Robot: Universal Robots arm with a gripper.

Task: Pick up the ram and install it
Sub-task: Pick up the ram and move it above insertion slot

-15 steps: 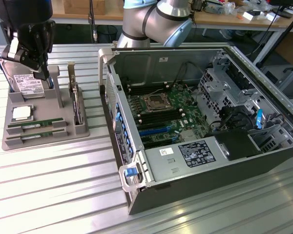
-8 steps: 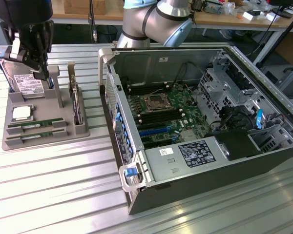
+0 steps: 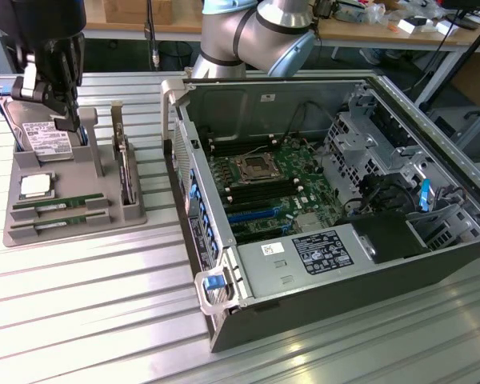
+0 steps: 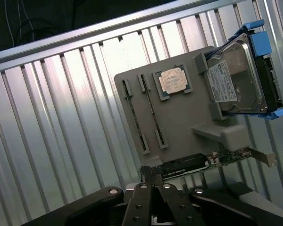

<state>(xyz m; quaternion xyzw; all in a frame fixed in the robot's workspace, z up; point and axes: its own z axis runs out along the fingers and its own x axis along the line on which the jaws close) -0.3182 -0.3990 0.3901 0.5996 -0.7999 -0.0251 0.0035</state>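
Two ram sticks lie edge-up in the slots of a grey holder tray at the exterior view's left; the second stick sits just in front of the first. From the wrist they appear as thin strips in the tray. My gripper hangs above the tray's back part, over the hard drive, well above the sticks. Its fingers are pressed together with nothing between them. The open computer case shows its motherboard with long black memory slots beside the CPU socket.
The tray also holds a square silver CPU, a hard drive in a blue carrier, and a green card with a metal bracket standing upright. The ribbed metal table runs around the tray. Workbenches with clutter stand behind.
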